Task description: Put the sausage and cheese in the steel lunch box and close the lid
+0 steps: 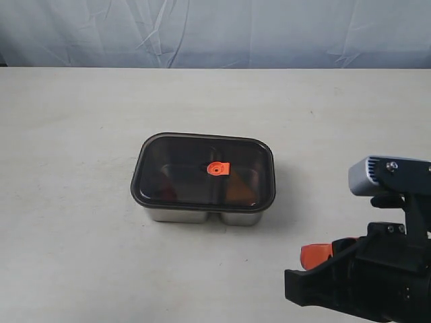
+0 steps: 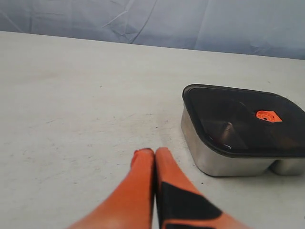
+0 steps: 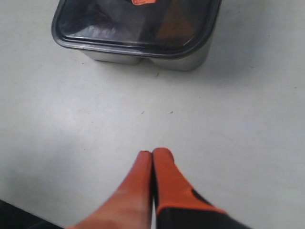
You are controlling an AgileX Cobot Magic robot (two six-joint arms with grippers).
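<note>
Because its two orange fingers press flat together with nothing between them, the left gripper (image 2: 149,153) is closed and empty, well above the table. The right gripper (image 3: 152,153) looks the same, with its orange fingers shut tight on nothing. It sits at the near right corner of the exterior view, black and chunky, well apart from the box. Out past both grippers stands the steel lunch box (image 1: 180,215), shiny and silver with round corners, near the middle of the table. The lid (image 1: 182,158) is on top of it, dark and see-through, lying flat and covering the whole box. A small orange tab (image 1: 217,169) sits in the middle of the lid. The dark lid makes it hard to see inside, but a reddish shape in the left part could be the sausage (image 1: 167,190), and an orange-brown shape in the right part could be the cheese (image 1: 236,192). The table (image 1: 81,134) is pale and creamy white, with faint scuffs and a few tiny dark specks. Behind the table hangs a wrinkly blue-grey cloth (image 1: 202,33) that fills the back of the room.
</note>
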